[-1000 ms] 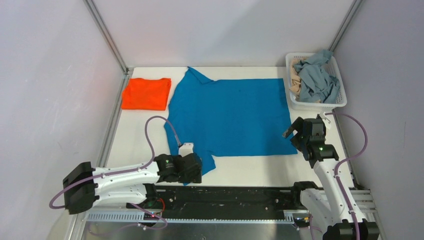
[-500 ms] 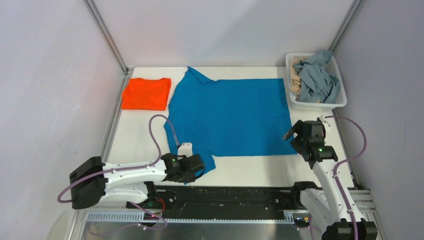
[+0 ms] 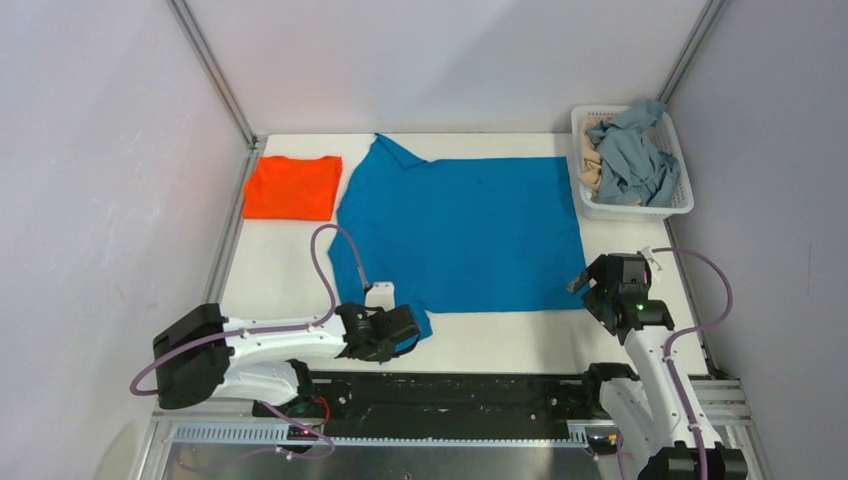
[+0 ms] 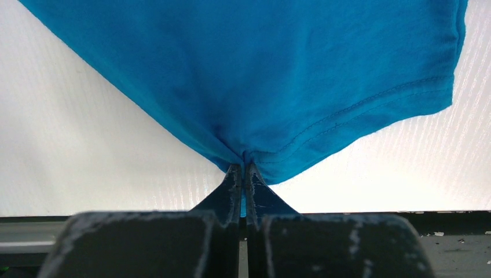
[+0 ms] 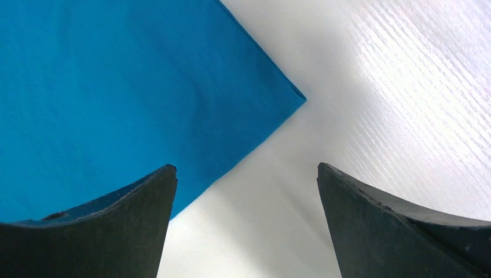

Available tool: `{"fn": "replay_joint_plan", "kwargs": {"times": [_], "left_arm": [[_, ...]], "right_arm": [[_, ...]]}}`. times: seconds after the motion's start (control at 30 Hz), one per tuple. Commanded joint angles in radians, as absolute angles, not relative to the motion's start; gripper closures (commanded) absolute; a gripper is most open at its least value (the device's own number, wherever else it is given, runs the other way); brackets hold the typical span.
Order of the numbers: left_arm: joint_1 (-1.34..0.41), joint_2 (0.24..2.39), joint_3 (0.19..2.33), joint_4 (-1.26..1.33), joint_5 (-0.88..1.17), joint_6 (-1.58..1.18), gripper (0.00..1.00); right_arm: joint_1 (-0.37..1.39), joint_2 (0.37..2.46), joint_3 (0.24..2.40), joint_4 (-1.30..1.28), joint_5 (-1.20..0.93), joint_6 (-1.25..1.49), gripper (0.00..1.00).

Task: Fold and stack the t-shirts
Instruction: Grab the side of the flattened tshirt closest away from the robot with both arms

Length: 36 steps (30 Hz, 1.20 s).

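A blue t-shirt [image 3: 460,232] lies spread flat across the middle of the white table [image 3: 270,280]. My left gripper [image 3: 414,330] is shut on the blue t-shirt's near-left sleeve hem; in the left wrist view the fabric [image 4: 260,75] bunches into the closed fingertips of the left gripper [image 4: 243,168]. My right gripper [image 3: 583,285] stands open just above the shirt's near-right corner [image 5: 292,95], and in the right wrist view the right gripper [image 5: 246,169] holds nothing, with its left finger over the blue cloth. A folded orange t-shirt [image 3: 293,187] lies at the far left.
A white basket [image 3: 680,195] at the far right corner holds crumpled grey-blue and beige garments [image 3: 628,155]. Metal frame posts and grey walls enclose the table. A black rail [image 3: 460,390] runs along the near edge between the arm bases.
The left gripper has closed on the blue sleeve hem and its arm has shifted right. The right gripper has moved toward the near edge, down to the shirt's near-right corner.
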State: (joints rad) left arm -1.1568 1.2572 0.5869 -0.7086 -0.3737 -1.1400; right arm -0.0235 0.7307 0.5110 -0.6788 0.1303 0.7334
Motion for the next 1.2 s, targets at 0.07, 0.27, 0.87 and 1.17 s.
{"fn": "replay_joint_plan", "kwargs": {"times": [0.07,0.27,0.87,1.17], "left_arm": [[-1.158,1.253,0.539,-0.718,-0.420,-1.087,1.00],[-1.158,1.240,0.553,-0.719,-0.433,-1.074,1.00],[-1.158,1.128,0.545,-0.790,-0.324,-1.021,1.00],[-1.255,1.017,0.505,-0.823,-0.151,-1.097,1.00]], "right_arm": [[-0.028,0.821,0.438,-0.567,0.141,0.764,0.13],[-0.032,0.966,0.417,-0.404,0.154,0.800,0.25],[-0.040,0.973,0.404,-0.439,0.189,0.781,1.00],[-0.043,0.766,0.400,-0.624,0.173,0.813,1.00]]}}
